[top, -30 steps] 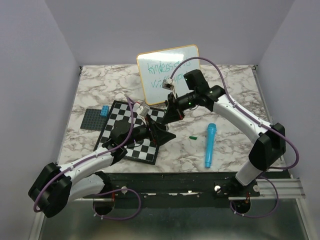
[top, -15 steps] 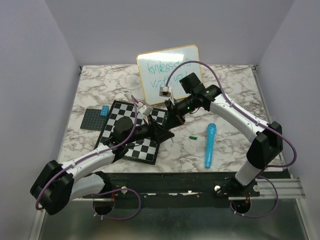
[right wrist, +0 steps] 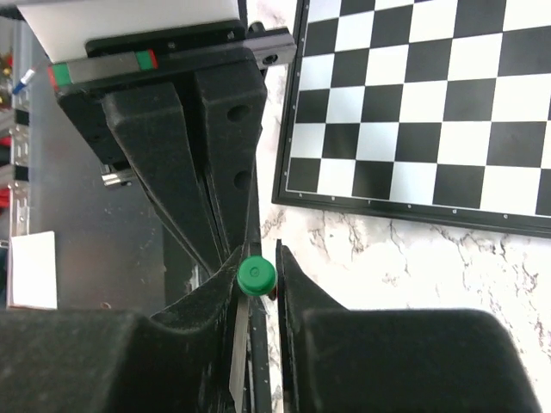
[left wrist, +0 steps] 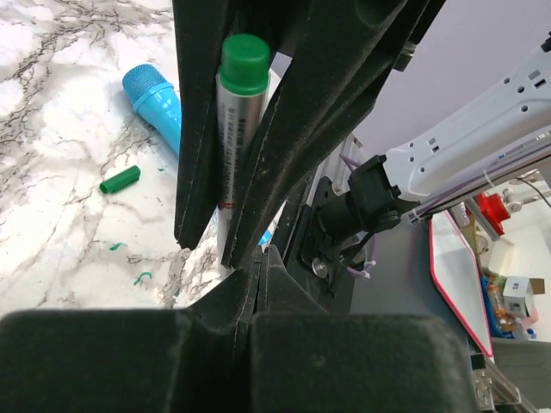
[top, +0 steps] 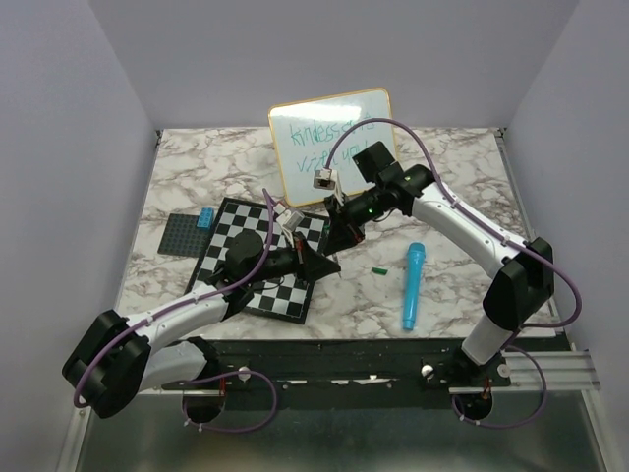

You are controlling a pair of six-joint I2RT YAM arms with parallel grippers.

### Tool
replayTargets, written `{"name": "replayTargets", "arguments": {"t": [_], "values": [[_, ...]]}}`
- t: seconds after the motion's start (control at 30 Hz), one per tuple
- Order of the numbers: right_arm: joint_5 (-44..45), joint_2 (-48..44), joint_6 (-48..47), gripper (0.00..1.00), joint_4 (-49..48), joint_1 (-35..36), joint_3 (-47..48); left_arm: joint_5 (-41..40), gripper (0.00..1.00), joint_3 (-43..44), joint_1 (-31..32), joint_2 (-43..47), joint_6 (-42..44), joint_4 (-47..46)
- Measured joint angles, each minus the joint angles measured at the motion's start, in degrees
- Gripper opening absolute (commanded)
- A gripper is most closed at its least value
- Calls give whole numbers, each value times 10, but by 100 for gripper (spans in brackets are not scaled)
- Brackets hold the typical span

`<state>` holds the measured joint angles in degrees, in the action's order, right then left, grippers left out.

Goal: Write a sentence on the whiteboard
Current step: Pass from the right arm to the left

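Note:
The whiteboard (top: pixel 331 147) stands propped at the back of the table, and the sentence (top: pixel 316 135) is on it in thin green lettering over two lines. Both grippers meet in front of it, over the marble. A silver marker (left wrist: pixel 239 146) with a green end (right wrist: pixel 256 277) lies between the fingers of my right gripper (right wrist: pixel 265 251). One finger touches it and a narrow gap shows at the other. My left gripper (left wrist: pixel 258 258) is shut at the marker's lower end. Whether it pinches the tip is hidden. From above, the left gripper (top: pixel 332 264) sits just below the right gripper (top: pixel 339 239).
A black-and-white checkered board (top: pixel 257 287) lies under the left arm. A blue toy microphone (top: pixel 413 285) and a small green cap (top: pixel 381 268) lie on the marble to the right. A grey baseplate (top: pixel 177 236) with a blue brick (top: pixel 206 218) sits at the left.
My left gripper has gone from wide open to shut at the marker's lower end. The right arm shifted a little toward the left gripper, and its jaws have eased slightly off the marker.

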<state>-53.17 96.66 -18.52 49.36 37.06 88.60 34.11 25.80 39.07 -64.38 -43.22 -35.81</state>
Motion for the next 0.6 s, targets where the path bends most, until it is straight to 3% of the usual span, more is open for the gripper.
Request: {"name": "replayTargets", "arguments": {"t": [0.17,0.27,0.3,0.47,0.6], "values": [[0,0,3,4,-5,1,4,0,0,0,1,1,-1,-4],[0,0,6,0,-5,1,4,0,27,-1,1,3,-1,-4],[2,0,8,0,-6,1,4,0,44,-1,1,4,-2,-5],[14,-7,28,0,-41,-8,-9,-11,69,-15,2,42,5,-4],[13,-50,56,1,-87,-42,-66,-43,99,-42,0,100,19,11]]}}
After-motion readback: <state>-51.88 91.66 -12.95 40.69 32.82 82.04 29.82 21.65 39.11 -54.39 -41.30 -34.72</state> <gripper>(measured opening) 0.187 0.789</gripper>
